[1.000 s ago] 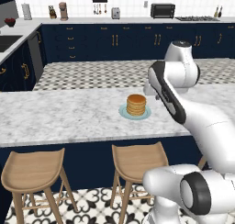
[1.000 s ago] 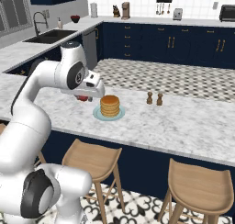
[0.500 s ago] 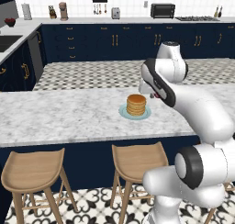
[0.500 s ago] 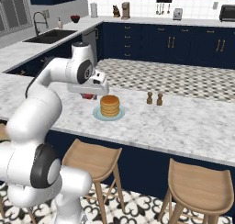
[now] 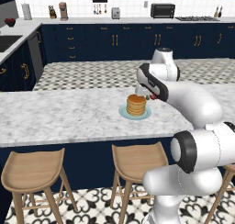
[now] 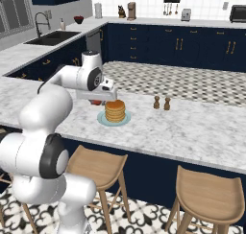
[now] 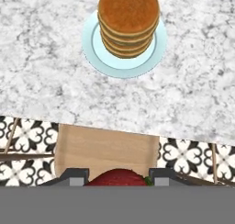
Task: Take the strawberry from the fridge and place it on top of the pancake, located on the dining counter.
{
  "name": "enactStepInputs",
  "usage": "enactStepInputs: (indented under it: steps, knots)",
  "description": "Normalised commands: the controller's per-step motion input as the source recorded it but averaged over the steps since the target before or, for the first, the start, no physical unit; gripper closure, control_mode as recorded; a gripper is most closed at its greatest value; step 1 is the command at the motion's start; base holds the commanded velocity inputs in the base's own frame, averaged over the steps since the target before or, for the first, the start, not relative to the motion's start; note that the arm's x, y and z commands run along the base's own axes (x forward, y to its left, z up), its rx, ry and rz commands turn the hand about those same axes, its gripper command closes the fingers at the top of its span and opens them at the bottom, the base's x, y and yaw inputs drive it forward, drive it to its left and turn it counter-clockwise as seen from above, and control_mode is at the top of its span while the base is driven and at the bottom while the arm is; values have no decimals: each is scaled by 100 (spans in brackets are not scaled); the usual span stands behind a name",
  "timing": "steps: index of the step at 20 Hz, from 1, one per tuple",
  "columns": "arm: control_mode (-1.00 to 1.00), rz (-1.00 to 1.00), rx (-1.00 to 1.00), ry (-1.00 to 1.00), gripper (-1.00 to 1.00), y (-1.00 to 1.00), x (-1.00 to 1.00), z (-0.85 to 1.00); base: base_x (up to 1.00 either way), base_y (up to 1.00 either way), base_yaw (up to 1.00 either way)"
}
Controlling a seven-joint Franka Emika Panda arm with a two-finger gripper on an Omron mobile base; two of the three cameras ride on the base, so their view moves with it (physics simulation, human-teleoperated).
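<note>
Over the long white-grey marble dining counter (image 5: 59, 117), the two-finger gripper (image 7: 118, 176) hangs near the front edge, not yet at the short stack of round golden-brown pancakes (image 7: 129, 21) on its pale blue plate (image 7: 94, 48). Jaws pinch the small red strawberry (image 7: 118, 177), visible between the dark tips in the hand view.

Change over the last second: the white arm has edged slightly closer to the plate in both base views. Plate and stack have not shifted.

Judgement: transport leg is nearly finished. Hand view shows the stack ahead of the berry, not under it, with a wooden stool seat (image 7: 108, 152) directly below. Remaining: advance over the stack, lower, release.
</note>
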Motion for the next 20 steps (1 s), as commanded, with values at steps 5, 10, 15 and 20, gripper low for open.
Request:
enactStepInputs:
  steps: [5, 10, 15, 20]
  knots:
    - [-100, 1, 0, 0, 100, 0, 46, -22, 0, 0, 0]
    - [-100, 1, 0, 0, 100, 0, 44, -15, 0, 0, 0]
    - [-100, 0, 0, 0, 100, 0, 37, -20, 0, 0, 0]
    - [-100, 0, 0, 0, 100, 0, 39, -25, 0, 0, 0]
